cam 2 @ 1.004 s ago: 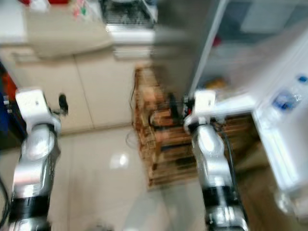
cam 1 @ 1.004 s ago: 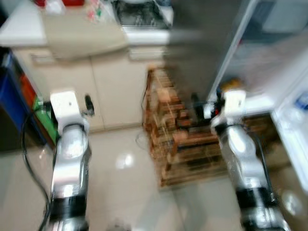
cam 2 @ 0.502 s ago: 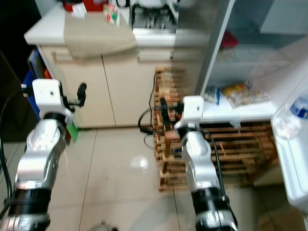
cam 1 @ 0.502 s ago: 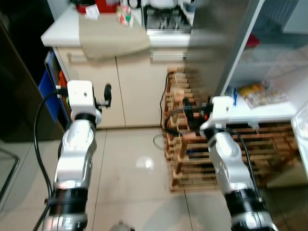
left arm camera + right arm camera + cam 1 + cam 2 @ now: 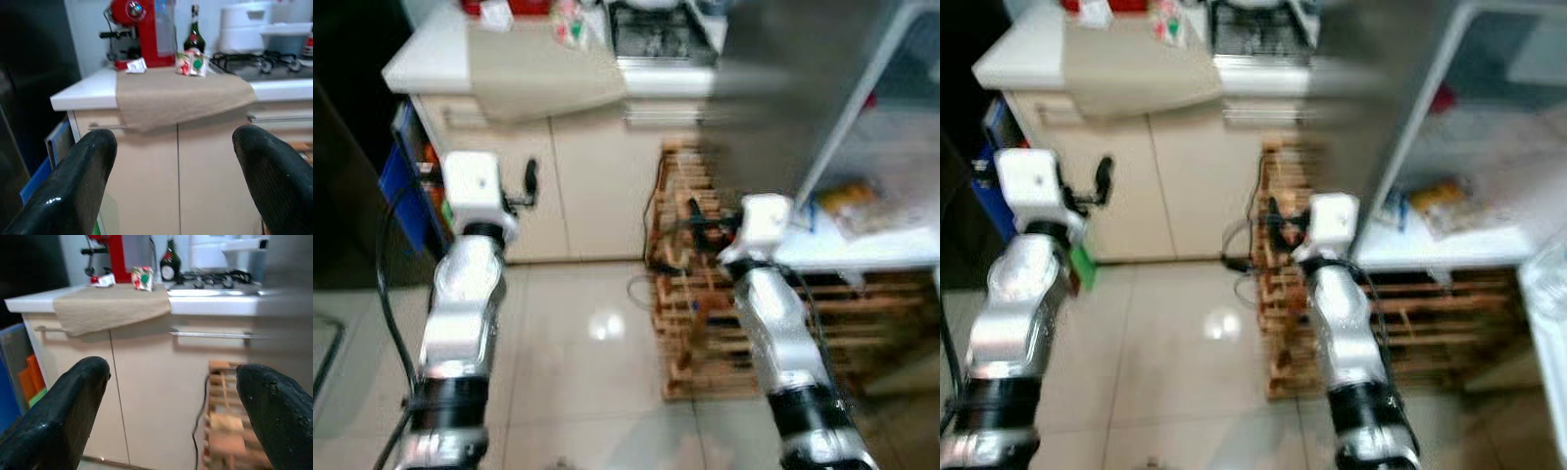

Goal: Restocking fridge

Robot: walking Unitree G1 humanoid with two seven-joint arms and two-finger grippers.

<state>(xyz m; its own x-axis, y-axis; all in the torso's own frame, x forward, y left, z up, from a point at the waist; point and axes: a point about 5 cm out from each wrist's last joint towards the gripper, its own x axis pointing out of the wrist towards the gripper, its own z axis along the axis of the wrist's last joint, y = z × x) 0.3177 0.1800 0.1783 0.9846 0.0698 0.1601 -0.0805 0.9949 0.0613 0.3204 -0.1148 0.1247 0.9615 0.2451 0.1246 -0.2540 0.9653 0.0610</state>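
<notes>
Kitchen corner with glossy pale floor tiles [image 5: 597,362], and the head views are pretty blurry. Both tools are up at about counter height with nothing in them. The left tool [image 5: 171,161] has its two black fingers [image 5: 73,186] spread wide apart, pointing at the cream cabinet doors [image 5: 146,176]. The right tool [image 5: 176,406] is just as wide open, aimed at the same cabinets with a wooden rack [image 5: 225,431] low down in front of it.

Going outward: that slatted wooden rack [image 5: 705,294] sits on the floor just beside the right arm, between the cabinets and the fridge [image 5: 783,88]. I can't tell what's stored in it, too smeared. A black cable [image 5: 651,240] dangles near its side.

The fridge is on the right with its door open. One white shelf [image 5: 1430,250] carries a yellowish packet [image 5: 1435,196] and something blue next to it, but nothing there is readable. Something red [image 5: 1442,98] sits higher up inside. The fridge's right part is cut off by the frame.

On the counter [image 5: 88,93]: one beige cloth [image 5: 181,95] hanging over the edge, one red coffee machine [image 5: 142,29], one dark bottle [image 5: 194,36], one small red-green-white packet [image 5: 191,62], plus a gas hob [image 5: 254,58] with a white appliance [image 5: 244,24] behind it. Blue and orange stuff [image 5: 406,176] is wedged left of the cabinets, partly hidden.
</notes>
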